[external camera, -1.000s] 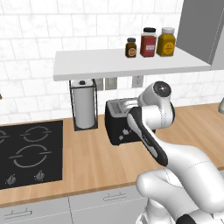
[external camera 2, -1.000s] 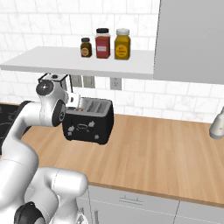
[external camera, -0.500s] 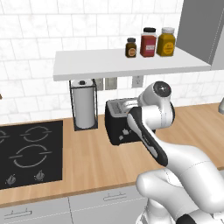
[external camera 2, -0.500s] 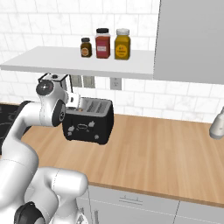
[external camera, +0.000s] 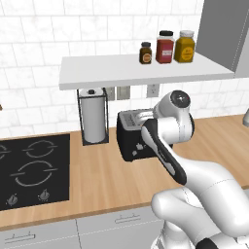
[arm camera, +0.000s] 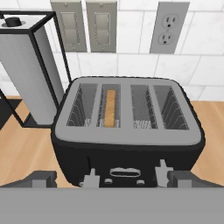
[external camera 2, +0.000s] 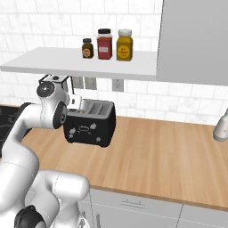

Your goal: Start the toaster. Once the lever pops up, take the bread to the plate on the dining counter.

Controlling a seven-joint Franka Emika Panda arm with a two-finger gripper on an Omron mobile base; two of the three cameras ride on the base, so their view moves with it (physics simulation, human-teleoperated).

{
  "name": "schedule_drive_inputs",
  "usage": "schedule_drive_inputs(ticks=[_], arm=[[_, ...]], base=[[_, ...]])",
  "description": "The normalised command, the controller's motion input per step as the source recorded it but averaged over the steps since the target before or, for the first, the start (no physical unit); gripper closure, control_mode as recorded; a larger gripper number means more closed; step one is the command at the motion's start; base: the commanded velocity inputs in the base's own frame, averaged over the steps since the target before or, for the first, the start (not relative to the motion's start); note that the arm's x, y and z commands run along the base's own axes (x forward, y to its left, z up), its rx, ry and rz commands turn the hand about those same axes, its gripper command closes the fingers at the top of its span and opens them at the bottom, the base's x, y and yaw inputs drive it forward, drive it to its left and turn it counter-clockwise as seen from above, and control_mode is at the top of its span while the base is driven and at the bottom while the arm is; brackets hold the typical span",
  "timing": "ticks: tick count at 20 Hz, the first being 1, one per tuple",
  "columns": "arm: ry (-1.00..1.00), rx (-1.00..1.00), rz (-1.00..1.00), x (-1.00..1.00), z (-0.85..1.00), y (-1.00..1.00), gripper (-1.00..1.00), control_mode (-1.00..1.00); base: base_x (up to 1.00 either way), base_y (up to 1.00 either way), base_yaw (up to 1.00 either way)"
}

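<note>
I have the light-wood worktop [external camera 2: 169, 147] under the arm, with the black hob [external camera: 29, 168] at nine o'clock in the left base view. On the worktop stands the black boxy four-slot toaster with the silver-grey top [arm camera: 129, 127], just beside the wire-framed paper-towel roll [arm camera: 28, 65] at its ten o'clock in the hand view. The thin tan bread slice [arm camera: 110, 108] sits down in the second slot from the left, only its top edge showing. My gripper [arm camera: 111, 177] hangs above the toaster's front edge at six o'clock, both dark finger tips spread wide and grasping nothing. The left lever looks down and the right one up, so I judge toasting already started. My worry: any further pressing off-centre could slide off the small lever or shove the toaster back toward the wall.
</note>
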Motion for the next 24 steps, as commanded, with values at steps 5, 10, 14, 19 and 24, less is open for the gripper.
schedule_drive_inputs(ticks=[5, 10, 14, 19, 24], arm=[[0.0, 0.0, 0.0, 0.0, 0.0, 0.0, -1.0, -1.0], [0.0, 0.0, 0.0, 0.0, 0.0, 0.0, -1.0, -1.0], [0.0, 0.0, 0.0, 0.0, 0.0, 0.0, -1.0, -1.0], [-0.06, 0.0, 0.03, -0.1, 0.0, 0.07, -1.0, -1.0], [-0.13, 0.0, 0.03, -0.18, 0.0, 0.02, -1.0, -1.0]], base=[[0.0, 0.0, 0.0], [0.0, 0.0, 0.0], [0.0, 0.0, 0.0], [0.0, 0.0, 0.0], [0.0, 0.0, 0.0]])
